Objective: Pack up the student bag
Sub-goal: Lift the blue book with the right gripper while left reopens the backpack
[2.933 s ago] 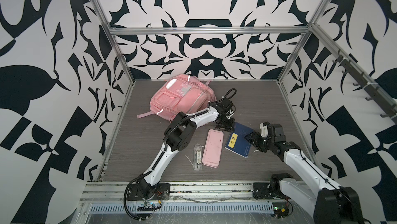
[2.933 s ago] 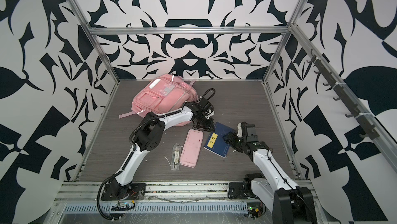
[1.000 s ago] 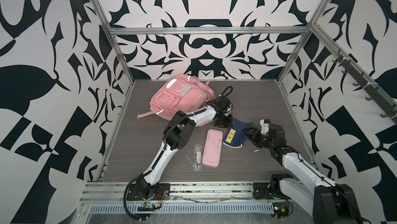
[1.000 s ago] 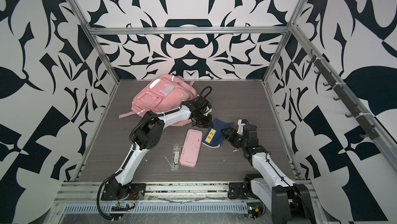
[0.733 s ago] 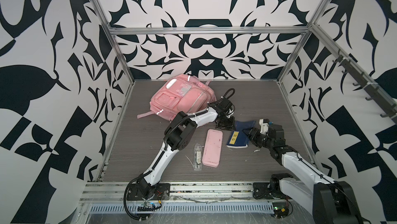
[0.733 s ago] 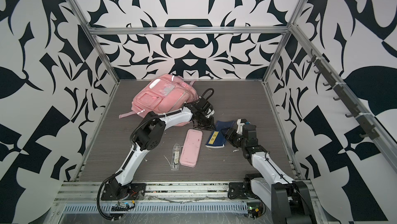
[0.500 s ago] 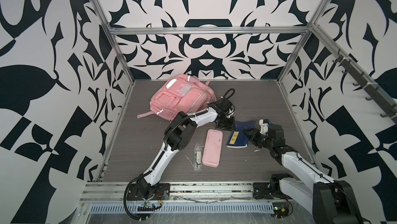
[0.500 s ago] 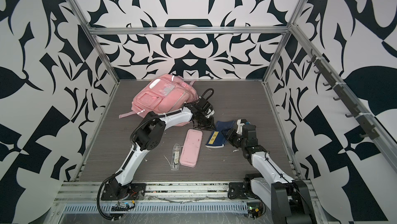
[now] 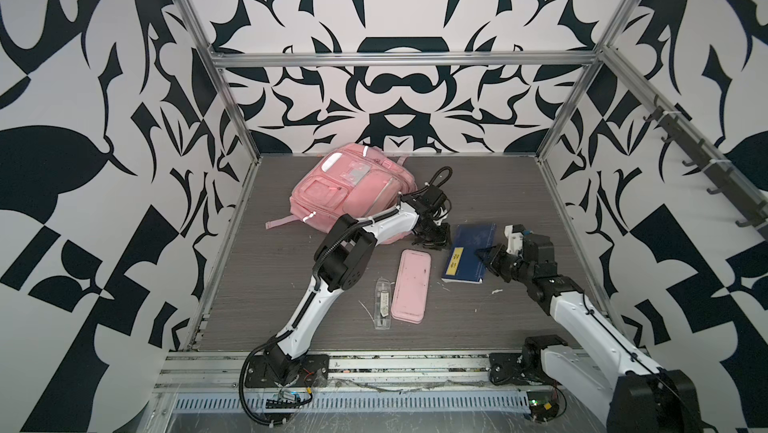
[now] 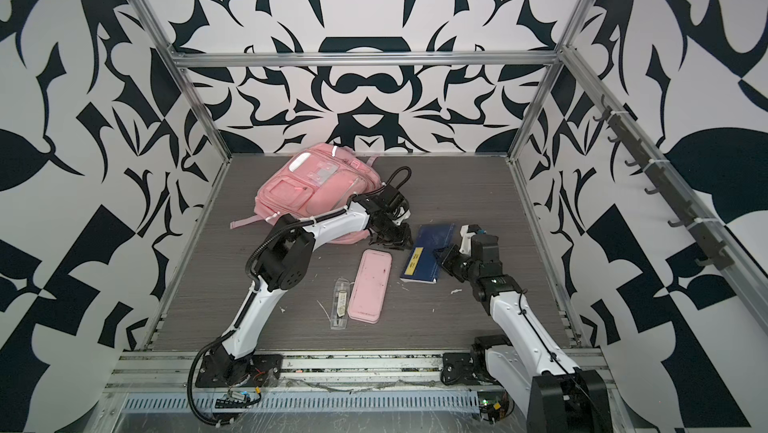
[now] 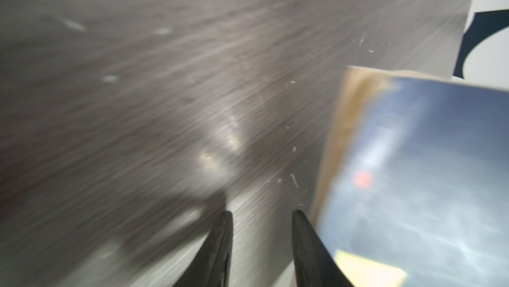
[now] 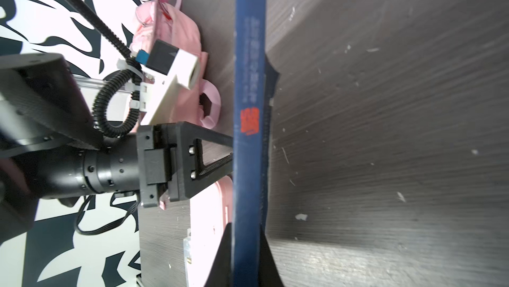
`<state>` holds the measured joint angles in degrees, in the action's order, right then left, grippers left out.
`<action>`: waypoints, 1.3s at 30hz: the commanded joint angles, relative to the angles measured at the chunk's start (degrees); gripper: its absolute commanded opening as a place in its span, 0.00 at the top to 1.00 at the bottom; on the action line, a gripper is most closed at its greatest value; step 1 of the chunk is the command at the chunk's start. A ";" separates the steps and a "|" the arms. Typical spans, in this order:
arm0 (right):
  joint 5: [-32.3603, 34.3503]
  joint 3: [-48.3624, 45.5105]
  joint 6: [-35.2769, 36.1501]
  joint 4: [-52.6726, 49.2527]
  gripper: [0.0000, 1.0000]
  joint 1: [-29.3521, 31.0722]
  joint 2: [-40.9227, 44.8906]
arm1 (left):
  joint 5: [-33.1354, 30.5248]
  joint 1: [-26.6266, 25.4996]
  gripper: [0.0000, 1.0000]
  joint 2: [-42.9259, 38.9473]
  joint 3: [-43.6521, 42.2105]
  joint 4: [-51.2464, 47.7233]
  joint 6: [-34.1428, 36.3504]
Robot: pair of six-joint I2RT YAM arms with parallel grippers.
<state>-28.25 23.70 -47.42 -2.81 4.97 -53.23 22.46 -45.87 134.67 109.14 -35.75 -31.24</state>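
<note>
The student bag [image 9: 349,189] [image 10: 311,192], a pink backpack, lies at the back left of the floor. A blue book [image 9: 469,252] [image 10: 428,252] is held up off the floor right of centre. My right gripper [image 9: 486,254] [image 12: 246,226] is shut on the book's right edge, and the spine [image 12: 249,51] runs straight out from between its jaws. My left gripper [image 9: 432,235] [image 11: 263,214] sits low at the book's left edge, between book and bag. It is open, with only bare floor between its fingers. The book [image 11: 413,175] is beside it.
A flat pink pencil case [image 9: 411,285] [image 10: 370,285] lies in front of the left gripper, with a clear plastic pen box [image 9: 383,304] [image 10: 340,304] along its left side. Patterned walls and metal frame posts enclose the grey floor [image 9: 498,194]. Small white scraps dot it.
A second ago the book was curled up off the floor at the left gripper. Now it is held up off the floor, tilted, by the right gripper. The left gripper has opened and the right gripper has shut on the book's edge.
</note>
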 commanded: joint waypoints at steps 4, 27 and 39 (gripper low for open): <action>0.83 7.15 3.43 -3.09 1.00 0.21 1.11 | -6.63 2.05 0.53 -7.79 3.09 -7.73 5.54; 0.59 10.74 5.32 -3.60 1.00 -0.42 0.50 | -44.50 2.54 0.42 -16.72 -5.17 -15.66 19.26; -0.05 8.65 4.80 -2.55 1.00 -0.46 1.07 | -44.46 3.41 0.51 -13.29 -4.66 -14.50 19.73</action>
<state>-27.14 32.45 -42.30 -8.93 4.69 -53.89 -21.50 -42.98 119.94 103.59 -48.88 -11.84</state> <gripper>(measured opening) 0.110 0.495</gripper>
